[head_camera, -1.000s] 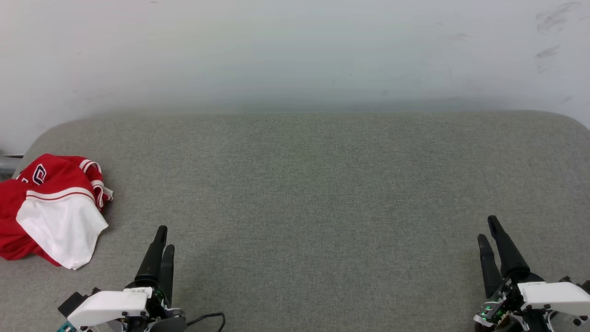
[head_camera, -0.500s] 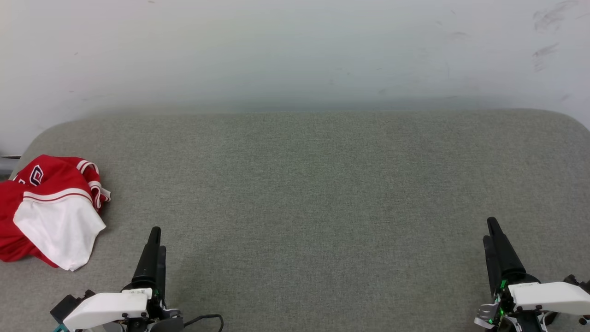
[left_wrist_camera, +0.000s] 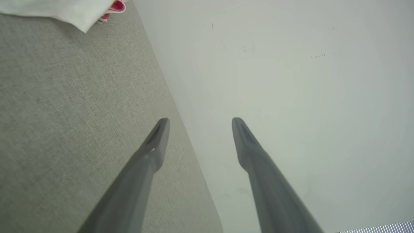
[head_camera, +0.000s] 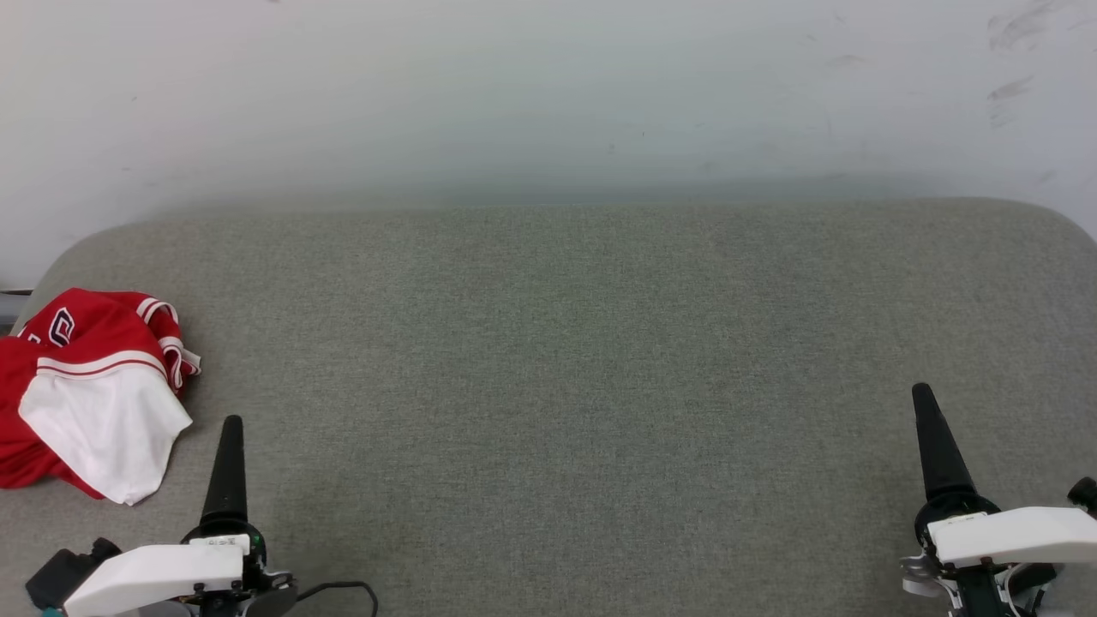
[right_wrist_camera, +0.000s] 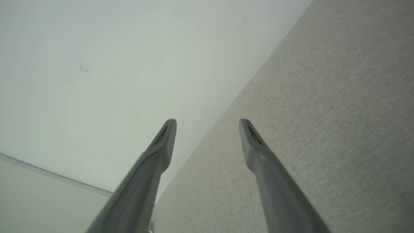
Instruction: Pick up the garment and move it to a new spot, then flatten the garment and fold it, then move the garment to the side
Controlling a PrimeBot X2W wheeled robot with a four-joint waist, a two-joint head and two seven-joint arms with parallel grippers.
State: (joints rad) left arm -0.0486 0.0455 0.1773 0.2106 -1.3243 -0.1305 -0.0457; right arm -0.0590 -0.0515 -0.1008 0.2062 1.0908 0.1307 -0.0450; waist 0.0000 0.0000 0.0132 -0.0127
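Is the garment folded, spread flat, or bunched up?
Bunched up: the garment lies in a crumpled heap, a white sleeve draped over rumpled red fabric.

Red-and-white garment (head_camera: 86,386) on grey-green woven surface (head_camera: 600,386).

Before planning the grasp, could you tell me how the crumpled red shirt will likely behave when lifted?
The garment lies bunched in soft folds, so it will probably hang limp from one pinch. It looks thin, so likely light. Pushed on the textured grey surface, it would probably bunch rather than slide.
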